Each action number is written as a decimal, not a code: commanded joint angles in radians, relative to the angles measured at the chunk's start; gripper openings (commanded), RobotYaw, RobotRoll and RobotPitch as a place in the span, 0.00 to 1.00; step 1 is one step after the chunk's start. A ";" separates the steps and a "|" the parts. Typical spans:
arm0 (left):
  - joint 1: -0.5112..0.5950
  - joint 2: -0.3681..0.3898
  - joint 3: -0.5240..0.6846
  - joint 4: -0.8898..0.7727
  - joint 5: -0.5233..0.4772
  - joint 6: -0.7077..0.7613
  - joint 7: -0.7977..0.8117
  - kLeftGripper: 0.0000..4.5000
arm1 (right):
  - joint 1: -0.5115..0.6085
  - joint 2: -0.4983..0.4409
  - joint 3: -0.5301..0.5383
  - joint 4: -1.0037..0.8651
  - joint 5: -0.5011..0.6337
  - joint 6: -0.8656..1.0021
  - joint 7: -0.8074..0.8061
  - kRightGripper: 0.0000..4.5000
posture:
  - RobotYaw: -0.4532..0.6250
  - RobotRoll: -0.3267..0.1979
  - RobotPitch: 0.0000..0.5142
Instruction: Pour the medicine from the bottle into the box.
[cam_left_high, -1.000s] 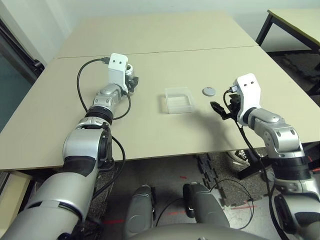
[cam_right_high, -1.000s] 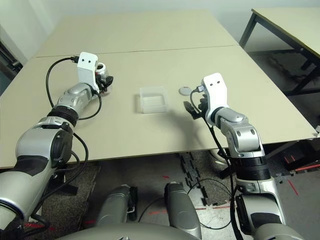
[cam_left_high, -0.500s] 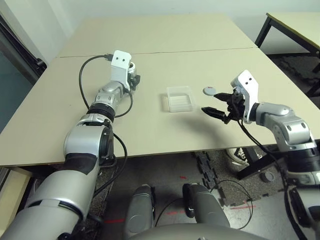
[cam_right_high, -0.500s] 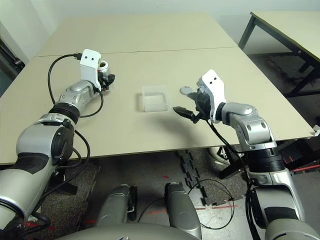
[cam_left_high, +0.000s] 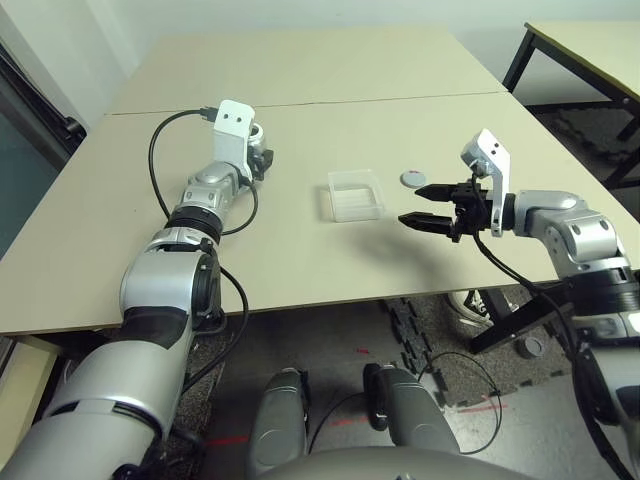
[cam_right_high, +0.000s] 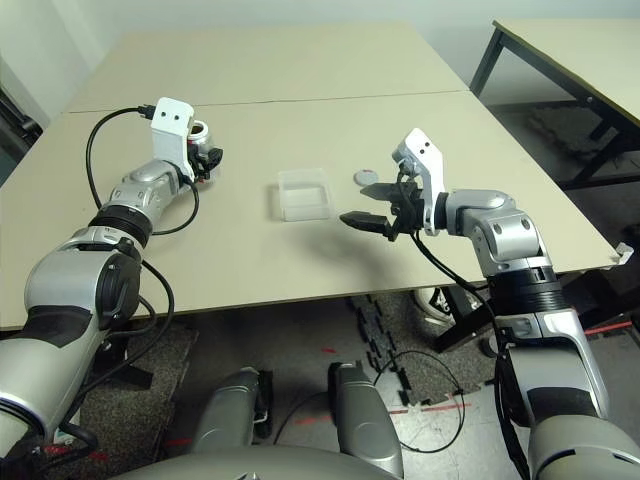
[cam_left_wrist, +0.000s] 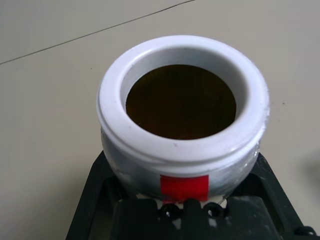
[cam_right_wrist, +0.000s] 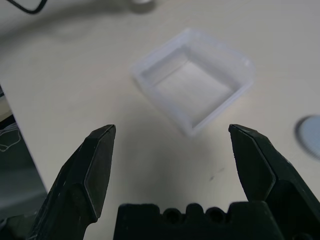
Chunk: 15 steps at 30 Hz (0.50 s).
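1. Head views: the table (cam_left_high: 330, 90) is tan, with a seam running across its far part. The box (cam_left_high: 355, 194) sits near the middle, clear and shallow, well apart from the left gripper but close to the right one's fingertips.
2. The cap (cam_left_high: 413, 178), a flat grey disc, lies just right of the box on the tabletop.
3. The left gripper (cam_left_high: 258, 160) is at the far left of the table, under its white wrist mount, with the bottle (cam_left_high: 256, 152) between its fingers. A black cable (cam_left_high: 160, 175) loops from the mount back along the forearm.
4. The right gripper (cam_left_high: 425, 204) hangs over the table right of the box and nearer than the cap, its fingers pointing left toward the box and spread wide, holding nothing.
5. Left wrist view: the bottle (cam_left_wrist: 182, 135) stands upright with its wide mouth uncovered, a dark brown inside and a red patch on its side. The black fingers (cam_left_wrist: 92, 200) press against its base on both sides, pinching it.
6. Right wrist view: the two black fingertips (cam_right_wrist: 100, 155) stand far apart with bare table between them. The box (cam_right_wrist: 192, 82) lies beyond them, and the edge of the cap (cam_right_wrist: 309, 134) shows beside it.
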 joint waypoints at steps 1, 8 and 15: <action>-0.003 -0.002 -0.005 0.002 0.013 0.002 -0.004 0.57 | -0.034 0.002 0.014 0.059 -0.014 -0.021 0.017 1.00 | 0.37 0.62 0.21; 0.008 0.001 -0.003 -0.002 0.010 -0.003 -0.010 0.57 | -0.112 0.012 0.031 0.216 -0.061 -0.106 0.056 1.00 | 0.41 0.62 0.20; 0.020 0.011 -0.004 -0.008 0.011 -0.005 -0.018 0.57 | -0.172 0.040 0.010 0.290 -0.073 -0.145 0.058 1.00 | 0.43 0.62 0.20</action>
